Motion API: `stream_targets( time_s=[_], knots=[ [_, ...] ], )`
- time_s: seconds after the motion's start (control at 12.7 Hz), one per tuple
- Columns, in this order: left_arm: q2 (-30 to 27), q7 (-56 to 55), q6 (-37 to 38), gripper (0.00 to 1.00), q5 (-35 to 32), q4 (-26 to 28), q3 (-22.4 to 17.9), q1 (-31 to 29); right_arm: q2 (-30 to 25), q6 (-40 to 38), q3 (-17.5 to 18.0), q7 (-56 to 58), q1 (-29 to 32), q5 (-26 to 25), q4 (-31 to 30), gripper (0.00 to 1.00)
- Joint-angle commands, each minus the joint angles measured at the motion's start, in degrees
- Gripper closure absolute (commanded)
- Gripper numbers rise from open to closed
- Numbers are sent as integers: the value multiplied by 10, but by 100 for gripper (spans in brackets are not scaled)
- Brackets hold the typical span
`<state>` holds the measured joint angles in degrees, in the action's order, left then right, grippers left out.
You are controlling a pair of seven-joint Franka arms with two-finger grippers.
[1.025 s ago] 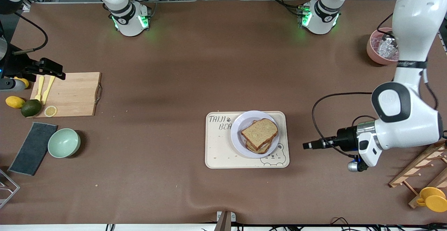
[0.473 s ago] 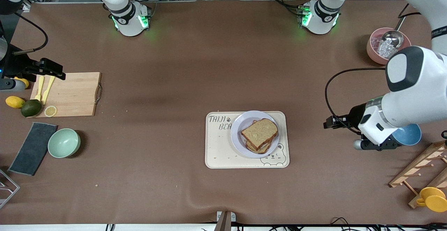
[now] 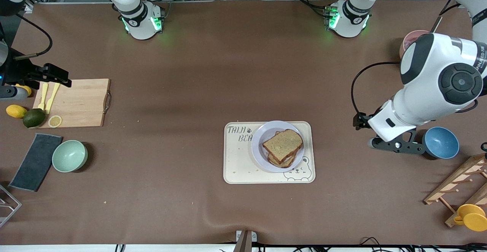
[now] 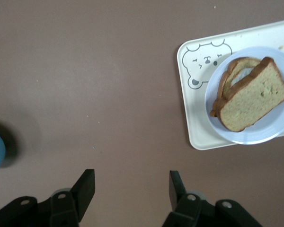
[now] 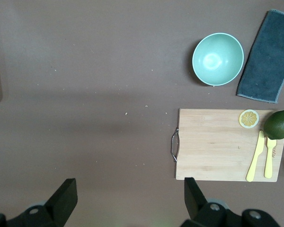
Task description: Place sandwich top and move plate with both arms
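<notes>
Already the bread top (image 3: 282, 145) lay on the sandwich on the plate (image 3: 258, 151) (on a tray (image 3: 237, 166)). Left gripper (image 4: 131, 187) hung empty over bare surface (image 3: 228, 73), fingers apart; right gripper (image 5: 130, 194) waited, fingers wide.

Brown sandwich top (image 3: 282, 145) lies flat atop stacked slices on round lavender-white plate (image 3: 258, 151); plate rests on cream tray (image 3: 236, 164).
</notes>
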<state>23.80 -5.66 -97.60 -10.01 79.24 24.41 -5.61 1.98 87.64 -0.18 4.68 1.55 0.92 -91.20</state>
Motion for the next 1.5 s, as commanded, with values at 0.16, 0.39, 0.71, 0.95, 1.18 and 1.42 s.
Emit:
stream_targets(
  time_s=[0.16, 0.39, 0.71, 0.95, 1.18, 1.42],
  knots=[
    [-14, 33, 7, 11, -10, 8, -6, -9, 0, -2, 4, -9, 4, -3, -2, 0],
    [-16, 35, 7, 1, -7, 8, -1, -26, 0, -2, 4, -9, 4, -3, -2, 0],
    [-16, 41, 25, 0, -8, 8, 1, -26, 1, -1, 4, -9, 4, -3, -3, 0],
    [-35, 35, 47, 0, -5, -11, -1, -26, 1, 0, 4, -9, 4, -2, -3, 0],
    [-69, 31, 66, 0, -7, -14, -5, -25, 1, 0, 4, -8, 5, -2, -3, 0],
    [-116, -36, 112, 0, -7, -13, -2, -24, 2, 2, 4, -8, 5, -2, -4, 0]
  ],
)
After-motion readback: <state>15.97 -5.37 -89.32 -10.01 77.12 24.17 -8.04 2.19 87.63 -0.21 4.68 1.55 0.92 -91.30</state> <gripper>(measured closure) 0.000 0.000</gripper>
